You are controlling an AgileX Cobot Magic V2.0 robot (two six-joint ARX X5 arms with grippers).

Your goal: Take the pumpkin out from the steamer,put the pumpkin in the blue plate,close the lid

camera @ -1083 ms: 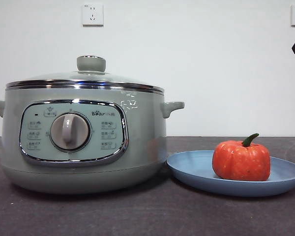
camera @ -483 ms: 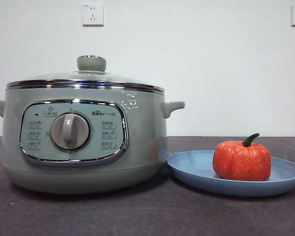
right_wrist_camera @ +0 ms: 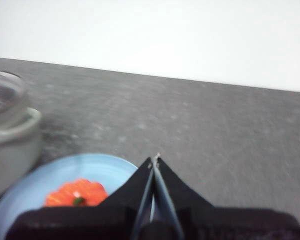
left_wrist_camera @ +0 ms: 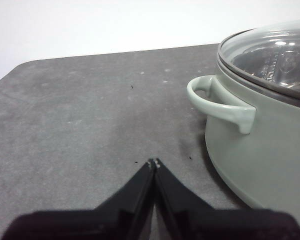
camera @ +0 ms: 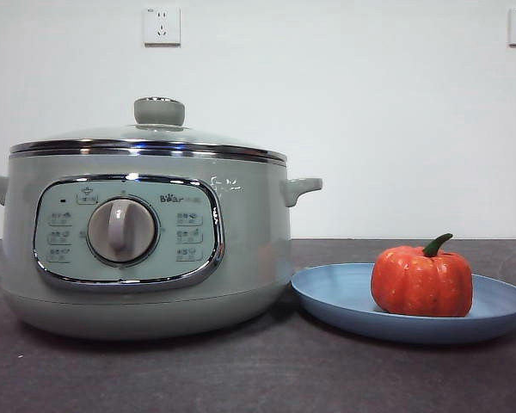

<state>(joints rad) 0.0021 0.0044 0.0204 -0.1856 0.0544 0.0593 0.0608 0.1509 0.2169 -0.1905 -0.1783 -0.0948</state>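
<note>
We find the pumpkin [camera: 422, 280] resting in the blue plate [camera: 327, 292], stem tilted up, and the lid [camera: 148, 142] seated on the steamer [camera: 241, 249], its knob on top. By our reading, every step of the task looks done, so any coming move would only be a withdrawal.

The relation that matters is how the pumpkin lies from the right tool [right_wrist_camera: 154, 159]: below it, off to one side and close, with the plate's rim passing under the tips. That tool's jaws are pressed together and pinch nothing. The right arm is clearly the nearer one to the plate.

The left tool [left_wrist_camera: 153, 162] hangs over bare table [left_wrist_camera: 80, 115], its jaws likewise pressed together, with the steamer's side handle [left_wrist_camera: 222, 102] ahead of it and apart from it.

The front view shows lid and rim meeting evenly all along, which neither wrist view can confirm; it shows no tool at all. The right wrist view is soft with blur, so the pumpkin's exact spot on the plate is probably better judged from the front.
</note>
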